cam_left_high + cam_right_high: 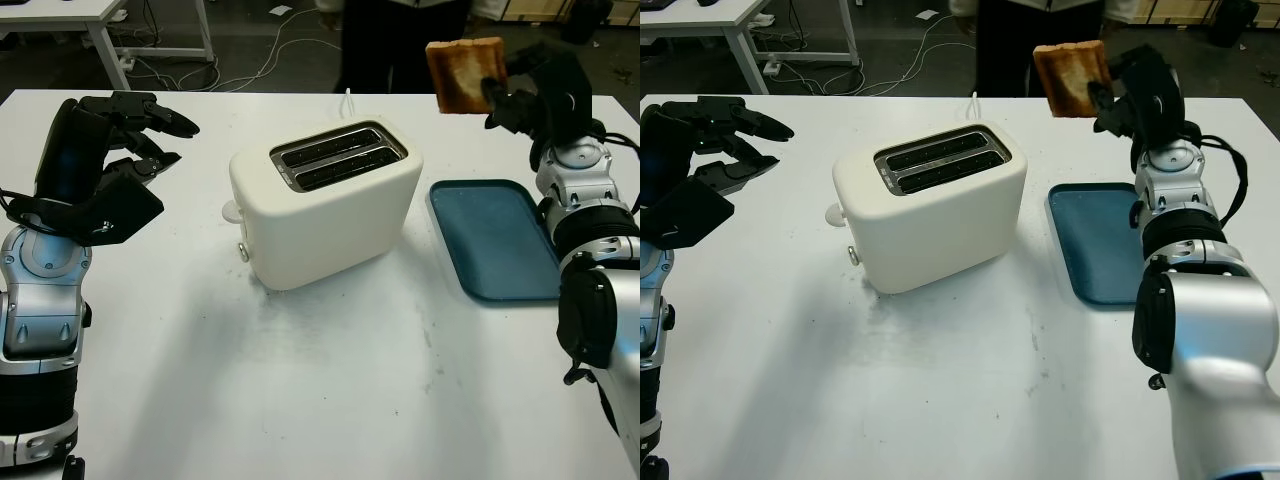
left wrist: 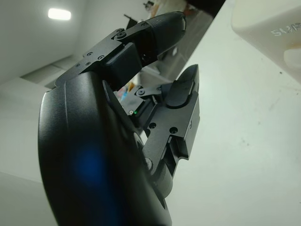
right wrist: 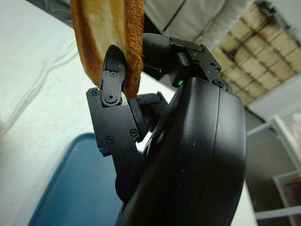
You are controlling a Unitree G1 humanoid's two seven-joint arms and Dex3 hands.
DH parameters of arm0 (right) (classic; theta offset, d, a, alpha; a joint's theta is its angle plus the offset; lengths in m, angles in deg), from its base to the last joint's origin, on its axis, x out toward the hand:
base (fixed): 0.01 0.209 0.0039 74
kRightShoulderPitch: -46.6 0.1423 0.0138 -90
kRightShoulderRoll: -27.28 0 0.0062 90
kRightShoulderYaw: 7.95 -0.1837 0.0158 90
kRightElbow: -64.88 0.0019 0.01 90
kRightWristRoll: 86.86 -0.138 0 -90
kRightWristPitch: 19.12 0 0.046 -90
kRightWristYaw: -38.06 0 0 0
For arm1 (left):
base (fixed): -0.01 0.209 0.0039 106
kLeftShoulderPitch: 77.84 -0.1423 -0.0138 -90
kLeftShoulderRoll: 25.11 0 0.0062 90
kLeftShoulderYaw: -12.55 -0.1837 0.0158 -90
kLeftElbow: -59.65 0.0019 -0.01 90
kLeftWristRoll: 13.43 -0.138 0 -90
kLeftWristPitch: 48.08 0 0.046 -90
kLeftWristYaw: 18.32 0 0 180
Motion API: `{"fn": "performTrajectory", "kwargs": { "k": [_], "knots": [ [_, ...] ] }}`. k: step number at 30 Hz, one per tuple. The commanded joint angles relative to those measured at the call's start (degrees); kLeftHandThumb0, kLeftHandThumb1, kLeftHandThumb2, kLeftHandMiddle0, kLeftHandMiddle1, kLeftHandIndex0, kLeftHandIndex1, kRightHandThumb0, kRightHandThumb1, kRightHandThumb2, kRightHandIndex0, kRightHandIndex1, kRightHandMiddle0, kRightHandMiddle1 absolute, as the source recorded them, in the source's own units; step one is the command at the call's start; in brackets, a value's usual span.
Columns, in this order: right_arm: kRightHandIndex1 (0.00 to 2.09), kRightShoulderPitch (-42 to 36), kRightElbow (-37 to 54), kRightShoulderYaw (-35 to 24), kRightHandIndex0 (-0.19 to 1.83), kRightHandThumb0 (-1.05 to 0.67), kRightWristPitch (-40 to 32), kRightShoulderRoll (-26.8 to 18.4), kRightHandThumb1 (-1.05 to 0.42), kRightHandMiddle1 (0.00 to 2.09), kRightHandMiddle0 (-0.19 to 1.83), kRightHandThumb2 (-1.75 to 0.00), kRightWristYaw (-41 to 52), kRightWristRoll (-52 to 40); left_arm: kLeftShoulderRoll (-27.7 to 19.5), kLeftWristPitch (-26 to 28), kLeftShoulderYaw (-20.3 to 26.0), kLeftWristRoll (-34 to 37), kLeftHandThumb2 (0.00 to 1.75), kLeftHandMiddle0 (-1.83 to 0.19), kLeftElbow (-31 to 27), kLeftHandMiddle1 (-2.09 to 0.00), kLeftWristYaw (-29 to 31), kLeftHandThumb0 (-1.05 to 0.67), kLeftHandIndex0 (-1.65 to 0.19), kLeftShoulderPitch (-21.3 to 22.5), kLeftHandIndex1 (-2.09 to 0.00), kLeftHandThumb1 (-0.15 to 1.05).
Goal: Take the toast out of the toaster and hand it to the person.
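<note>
1. The right hand (image 1: 497, 95) is held up high at the far right, and its black fingers (image 3: 112, 75) pinch the toast (image 1: 464, 74) by one edge
2. The right arm goes up from the bottom right corner
3. The left hand (image 1: 140, 125) is open and up in the air at the left, above the counter (image 1: 330, 380)
</note>
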Motion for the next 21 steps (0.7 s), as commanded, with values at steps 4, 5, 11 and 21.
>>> {"fn": "performTrajectory", "kwargs": {
  "k": [4, 5, 11, 21],
  "knots": [
    [1.75, -1.0, -1.1, -1.4, 0.71, -0.25, -1.1, 1.0, -0.92, 1.75, 0.44, -0.43, 0.2, -1.3, -0.3, -1.3, -0.2, 0.2, 0.00, -0.92, 0.3, -1.04, -0.2, 0.05, -0.97, 0.0, -0.53, 0.85],
    [1.75, -1.2, -1.2, -1.5, 0.74, -0.26, -0.8, 1.2, -0.92, 1.75, 0.46, -0.41, 0.3, -1.3, -0.4, -1.0, -0.1, 0.3, 0.00, -0.93, 0.2, -1.04, 0.0, 0.06, -0.97, 0.0, -0.53, 0.85],
    [1.75, -2.2, -1.5, -1.9, 0.83, -0.31, 0.0, 2.0, -0.92, 1.75, 0.59, -0.34, -0.2, -0.9, -0.1, 0.4, -0.2, 0.3, 0.00, -0.91, -0.6, -1.04, 0.1, 0.06, -0.96, 0.0, -0.53, 0.86],
    [1.75, -2.9, -1.8, -2.7, 0.86, -0.30, -1.9, 3.3, -0.92, 1.75, 0.58, -0.37, -1.4, -1.3, -0.1, -0.5, -0.2, 0.3, 0.00, -0.92, -0.2, -1.06, 0.0, 0.06, -0.96, -0.2, -0.54, 0.85]
  ]
}}
